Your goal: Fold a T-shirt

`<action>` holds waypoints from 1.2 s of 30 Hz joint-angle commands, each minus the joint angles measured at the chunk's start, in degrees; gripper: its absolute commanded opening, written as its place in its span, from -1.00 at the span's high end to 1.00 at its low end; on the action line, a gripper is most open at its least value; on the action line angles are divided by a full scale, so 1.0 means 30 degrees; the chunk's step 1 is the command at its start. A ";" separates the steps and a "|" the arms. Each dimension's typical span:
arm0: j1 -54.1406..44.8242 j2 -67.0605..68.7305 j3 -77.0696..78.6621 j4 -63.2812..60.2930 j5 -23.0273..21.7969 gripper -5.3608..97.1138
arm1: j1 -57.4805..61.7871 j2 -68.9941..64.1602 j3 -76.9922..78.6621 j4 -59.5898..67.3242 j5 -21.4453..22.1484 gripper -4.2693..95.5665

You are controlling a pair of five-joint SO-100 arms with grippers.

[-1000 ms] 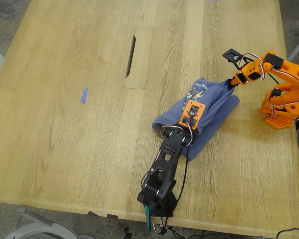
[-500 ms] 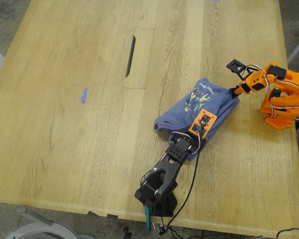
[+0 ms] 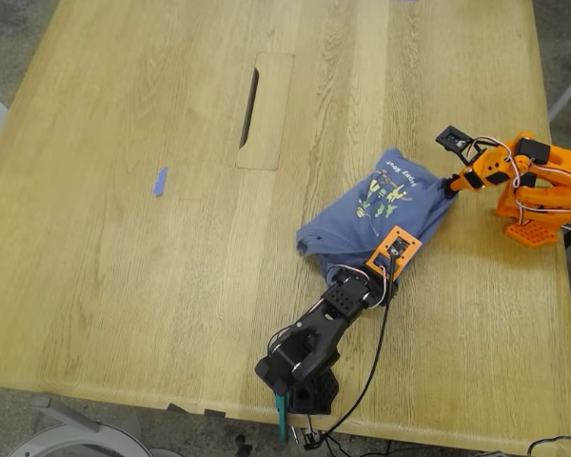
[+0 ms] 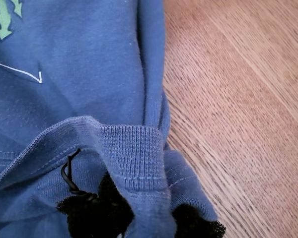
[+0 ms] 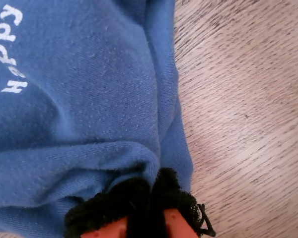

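The slate-blue T-shirt lies bunched on the wooden table at the exterior view's right, with its green-yellow print facing up. My first gripper, on the black arm, is shut on the shirt's near edge. In the first wrist view the ribbed hem runs into the black pads. My second gripper, on the orange arm, is shut on the shirt's far right corner. The second wrist view shows blue cloth with white "Happy" lettering, pinched between its pads.
A tiny blue scrap lies at the exterior view's left. A dark slot sits in an inset panel at the table's middle back. The orange arm's base stands by the right edge, the black arm's base by the front edge.
My first gripper has drawn back toward the front right, pulling the shirt's near edge with it and uncovering the print. My second gripper has shifted slightly right, still holding its corner.
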 commanded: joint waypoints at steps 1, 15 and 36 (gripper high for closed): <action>0.0674 0.1143 0.0059 -0.0234 0.0146 0.90 | -0.0352 0.1172 0.0410 0.0732 -0.0146 0.92; -0.0645 0.1699 0.0117 -0.0498 0.0088 0.00 | 0.0059 0.4570 0.1201 0.3428 0.0000 0.40; 0.3311 -0.2021 -0.8262 0.4688 -0.1641 -0.37 | -0.0820 0.4365 -0.3223 0.6885 -0.0176 0.19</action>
